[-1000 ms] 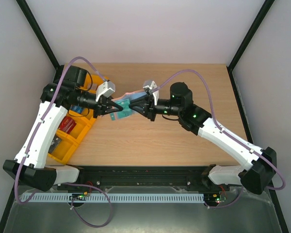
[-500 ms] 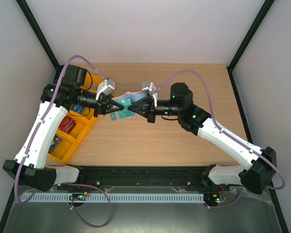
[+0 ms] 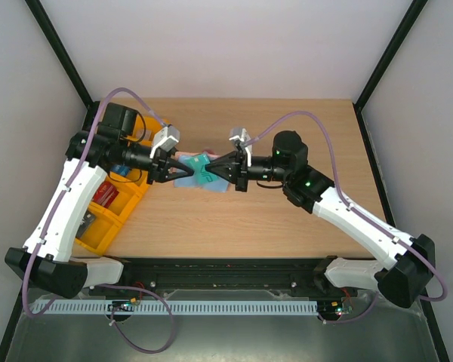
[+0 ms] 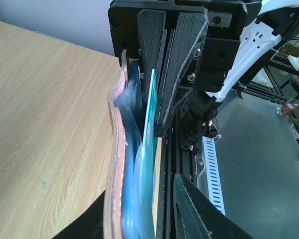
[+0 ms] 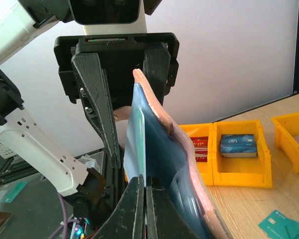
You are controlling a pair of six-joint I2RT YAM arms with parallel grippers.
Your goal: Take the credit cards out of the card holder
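The card holder (image 3: 185, 157) hangs above the table between both grippers, reddish-pink outside (image 4: 114, 164) and blue inside (image 5: 164, 149). A teal-green credit card (image 4: 150, 124) sticks out of it edge-on. My right gripper (image 5: 144, 178) is shut on that card's edge (image 5: 139, 129), and its fingers (image 4: 182, 64) show at the top of the left wrist view. My left gripper (image 4: 139, 199) is open around the holder's other end, with a gap between one finger (image 4: 189, 209) and the card. From above, the left gripper (image 3: 174, 172) and right gripper (image 3: 214, 170) face each other. The pale card is hidden.
Orange bins (image 3: 109, 204) holding stacks of cards stand at the table's left edge, behind the holder in the right wrist view (image 5: 241, 164). Another teal card (image 5: 279, 224) lies flat on the wooden table (image 3: 287, 219).
The right gripper has shut on the teal card and drawn back to the right. The left gripper's jaws have parted. The holder has shifted slightly right.
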